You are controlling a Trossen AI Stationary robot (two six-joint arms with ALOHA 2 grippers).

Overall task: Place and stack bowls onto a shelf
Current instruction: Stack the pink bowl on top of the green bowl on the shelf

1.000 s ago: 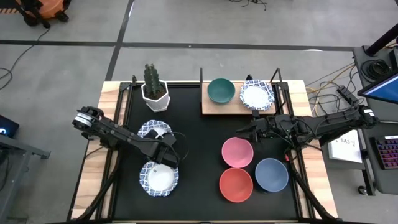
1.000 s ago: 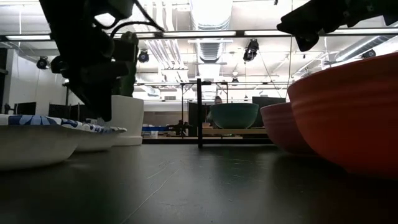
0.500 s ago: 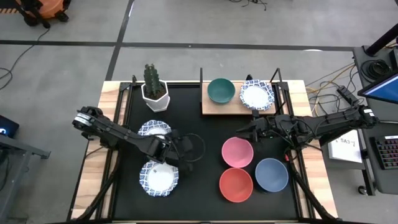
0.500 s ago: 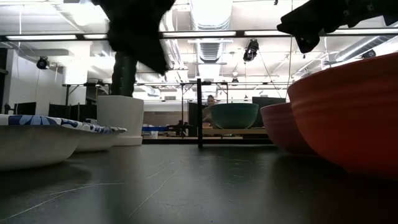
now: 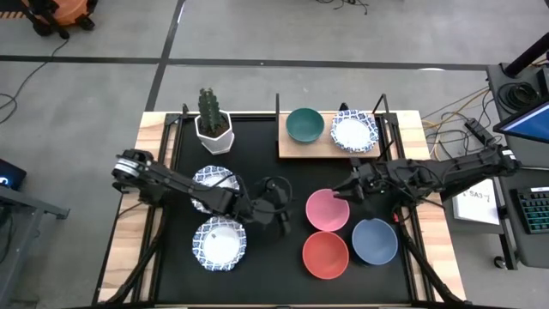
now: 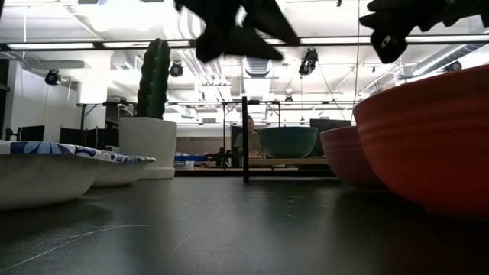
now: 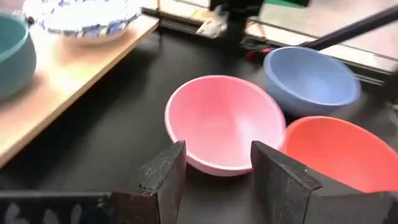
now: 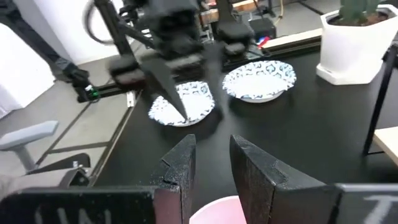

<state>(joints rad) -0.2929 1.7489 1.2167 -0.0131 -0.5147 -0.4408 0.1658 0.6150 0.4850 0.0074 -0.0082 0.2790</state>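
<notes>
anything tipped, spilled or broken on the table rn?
Nothing stands out. Green bowl and a patterned bowl sit upright on the shelf; pink bowl, red bowl, blue bowl and cactus pot stand upright.

On the light-wood shelf (image 5: 296, 148) at upper centre sit a teal-green bowl (image 5: 304, 124) and a white bowl with a blue patterned rim (image 5: 353, 131). Two more blue-patterned white bowls (image 5: 220, 244) lie at lower left on the black worktop (image 5: 270, 257). At lower right are pink (image 5: 328, 210), red (image 5: 325, 255) and blue (image 5: 374, 241) bowls.

high: straight down | low: tabletop, level | wrists: close, both see pink bowl (image 7: 222, 121), seemingly
</notes>
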